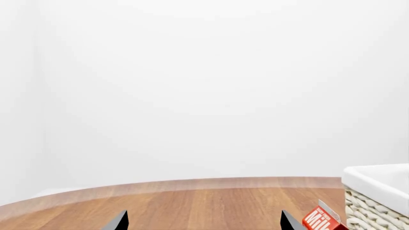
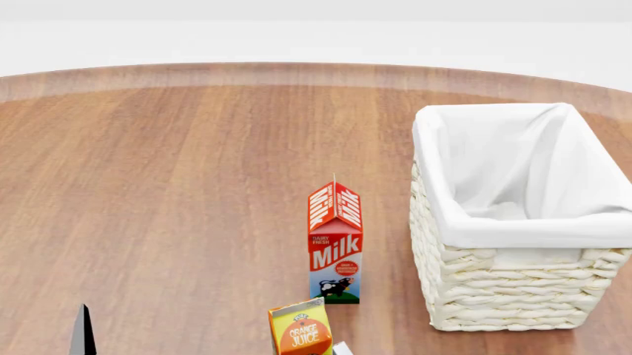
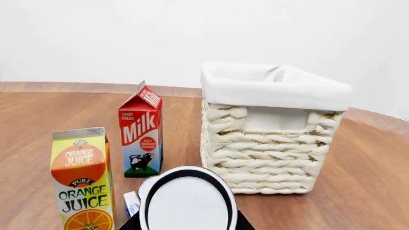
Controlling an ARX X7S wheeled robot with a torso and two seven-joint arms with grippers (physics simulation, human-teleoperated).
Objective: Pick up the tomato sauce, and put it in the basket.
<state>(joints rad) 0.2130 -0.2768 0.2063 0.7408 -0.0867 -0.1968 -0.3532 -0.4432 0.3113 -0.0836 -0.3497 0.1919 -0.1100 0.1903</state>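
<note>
In the right wrist view a can's flat silver-white top with a dark rim [image 3: 187,201] fills the space between my right gripper's [image 3: 187,225] dark fingers, which press on both of its sides. Its label is hidden; I take it for the tomato sauce. The cream woven basket [image 3: 268,143] with a white liner stands just beyond it, a little to its right, and sits at the right in the head view [image 2: 523,296]. My left gripper [image 1: 204,223] is open and empty over bare wood, with the basket's corner [image 1: 377,201] to one side. One left fingertip [image 2: 83,333] shows in the head view.
A red milk carton [image 2: 335,244] stands left of the basket, also seen in the right wrist view [image 3: 141,134] and the left wrist view [image 1: 323,219]. An orange juice carton [image 2: 300,329] stands nearer me [image 3: 82,177]. A small white-blue item [image 3: 131,203] sits behind the can. The round wooden table [image 2: 148,185] ends at a curved far edge.
</note>
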